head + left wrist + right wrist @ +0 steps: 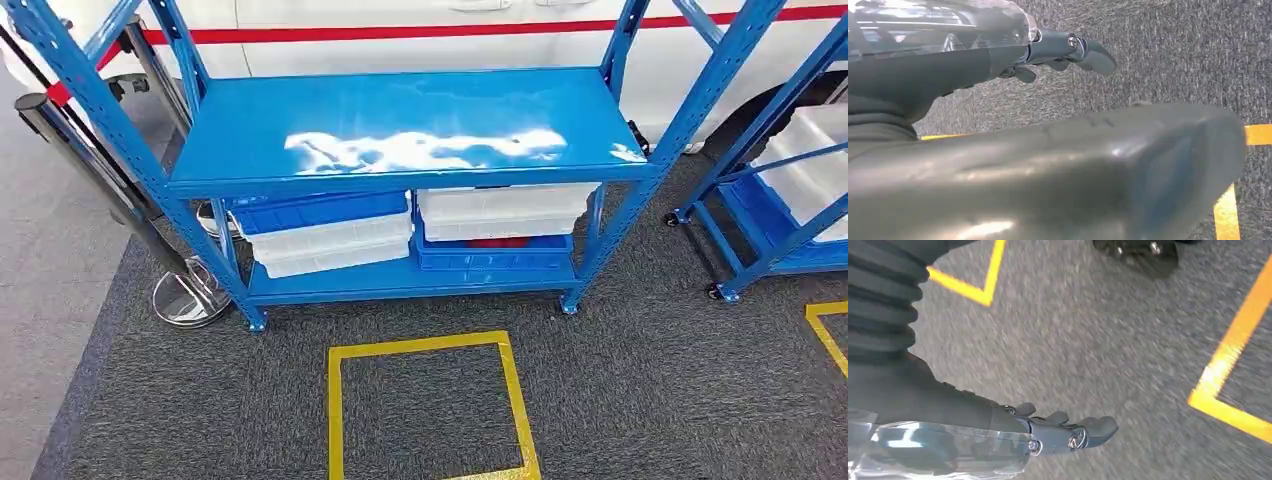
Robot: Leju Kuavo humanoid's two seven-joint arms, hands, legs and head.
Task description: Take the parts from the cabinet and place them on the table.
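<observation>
A blue metal cabinet rack stands ahead of me, its top shelf bare and shiny. On its lower shelf, at the left, a blue bin lies on stacked white bins. At the right, white bins sit on a blue bin, and something red shows between them. My left hand hangs over the grey carpet with its fingers stretched out and nothing in it. My right hand also hangs over the carpet, fingers straight and empty.
A yellow taped square marks the carpet in front of the rack. A second blue rack with white bins stands at the right. Chrome-based posts are at the left, and a white vehicle with a red stripe is behind.
</observation>
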